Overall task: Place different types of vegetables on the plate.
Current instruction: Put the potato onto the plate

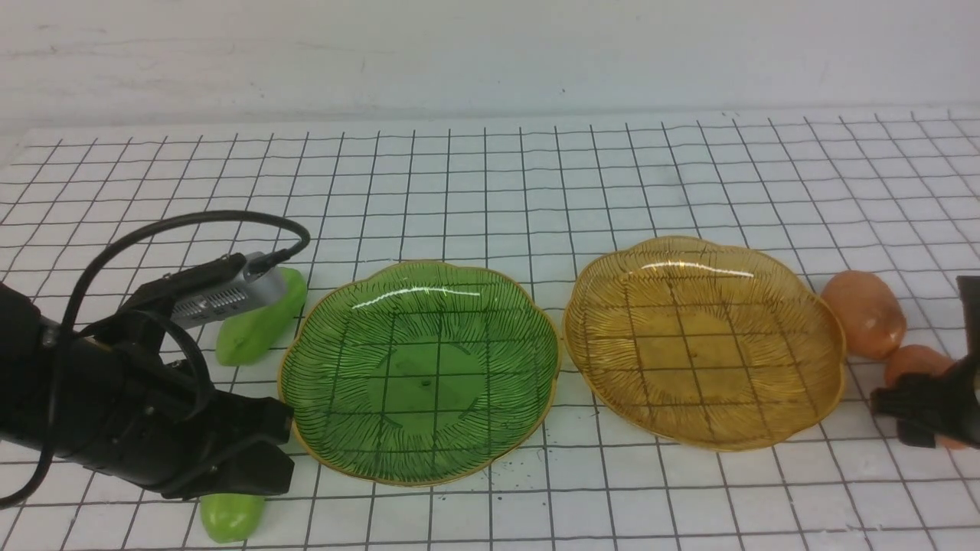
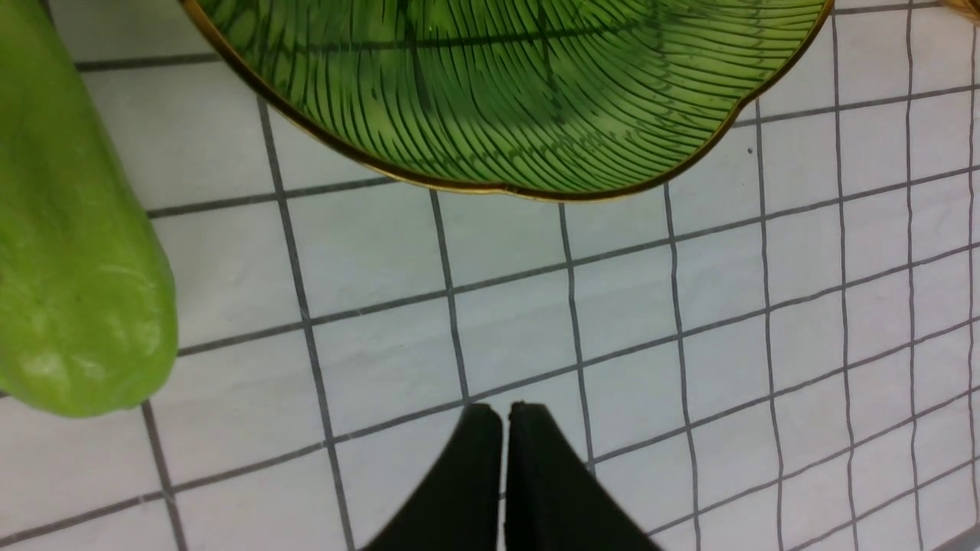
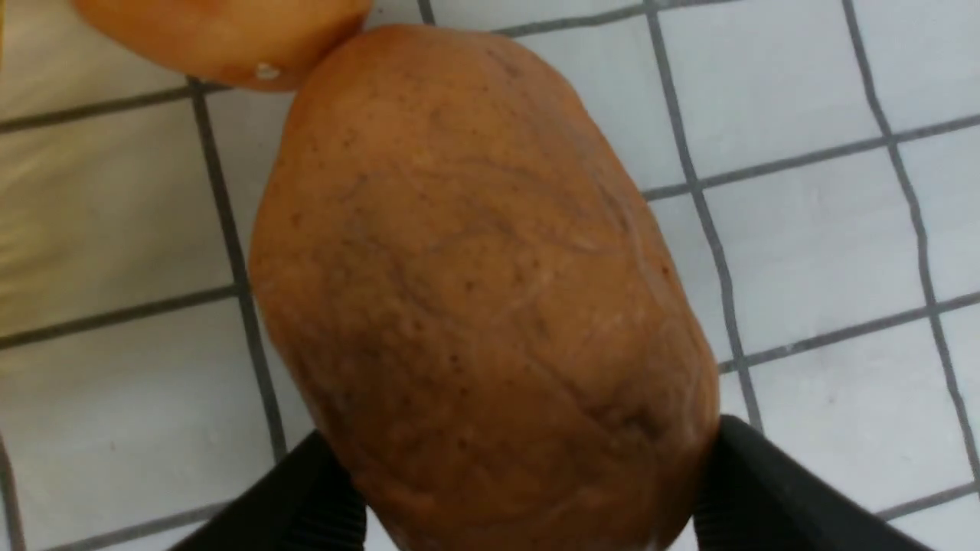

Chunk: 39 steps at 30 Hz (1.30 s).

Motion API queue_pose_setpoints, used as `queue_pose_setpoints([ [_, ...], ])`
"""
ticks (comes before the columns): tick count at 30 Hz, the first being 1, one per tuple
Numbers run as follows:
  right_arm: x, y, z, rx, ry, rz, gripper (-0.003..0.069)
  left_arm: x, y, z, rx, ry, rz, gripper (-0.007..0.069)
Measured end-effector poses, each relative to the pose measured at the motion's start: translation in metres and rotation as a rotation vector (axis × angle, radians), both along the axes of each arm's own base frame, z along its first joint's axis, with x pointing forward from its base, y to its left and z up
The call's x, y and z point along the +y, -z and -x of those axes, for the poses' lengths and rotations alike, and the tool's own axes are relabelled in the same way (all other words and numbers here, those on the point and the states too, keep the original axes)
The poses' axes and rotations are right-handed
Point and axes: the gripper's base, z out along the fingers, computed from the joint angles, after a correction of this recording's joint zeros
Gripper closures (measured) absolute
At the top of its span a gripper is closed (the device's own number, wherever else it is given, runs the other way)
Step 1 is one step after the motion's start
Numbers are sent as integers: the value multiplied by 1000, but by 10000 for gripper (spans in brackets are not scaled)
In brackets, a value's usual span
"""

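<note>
On the gridded white bench (image 1: 490,176), my right fingers (image 1: 922,405) are gripping the near potato (image 1: 915,361) at the far right, one black pad pressing each flank of the mottled orange-brown oval. That potato is lying low on the grid just beside the amber plate (image 1: 704,344), and its far end is touching the far potato (image 1: 864,312), which is sitting a little farther back, close to the same plate's scalloped rim. My left fingers (image 2: 494,432) are pressed together with nothing between them, pointing over bare grid squares near the gold rim of the green plate (image 1: 421,375). Both light-green vegetables are lying on the bench left of that plate: the far cucumber (image 1: 256,329) is angling back behind my silver wrist camera (image 1: 230,295), and the near cucumber (image 1: 230,516) is poking out from under my left arm at the front edge. The two ribbed glass plates are sitting side by side mid-bench — green on the left, amber on the right
</note>
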Motion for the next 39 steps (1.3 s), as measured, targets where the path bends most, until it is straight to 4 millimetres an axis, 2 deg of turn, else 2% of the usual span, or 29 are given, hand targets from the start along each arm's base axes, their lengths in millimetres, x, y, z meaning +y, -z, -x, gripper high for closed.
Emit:
queue_pose_setpoints([
  [2, -1, -4, 1, -7, 7, 5, 162, 0, 0, 0, 0, 0, 0, 631],
  [7, -4, -32, 3, -49, 83, 5, 162, 0, 0, 0, 0, 0, 0, 631],
  [8, -5, -44, 2, -69, 103, 3, 162, 0, 0, 0, 1, 1, 0, 631],
  [9, -5, -69, 1, -108, 120, -5, 162, 0, 0, 1, 9, 5, 2, 631],
  [11, -2, -97, 1, -159, 125, -54, 162, -1, 0, 2, 20, 12, 4, 631],
  [15, 9, -113, -1, -201, 99, -184, 162, -1, 0, 2, 22, 13, 5, 631],
  [18, 30, -103, -9, -176, -21, -267, 162, -1, 0, 2, 22, 13, 5, 631],
  [23, 61, -75, -24, -125, -170, -297, 162, -1, 0, 2, 22, 13, 5, 631],
  [26, 72, -59, -31, -94, -216, -288, 162, -1, 0, 2, 22, 13, 5, 631],
  [30, 76, -39, -36, -43, -226, -280, 154, -1, 0, 2, 22, 13, 5, 631],
  [34, 77, -36, -37, -35, -228, -279, 79, -1, 0, 2, 22, 13, 5, 631],
  [39, 78, -46, -43, -46, -240, -267, -14, -1, 0, 2, 22, 13, 5, 631],
])
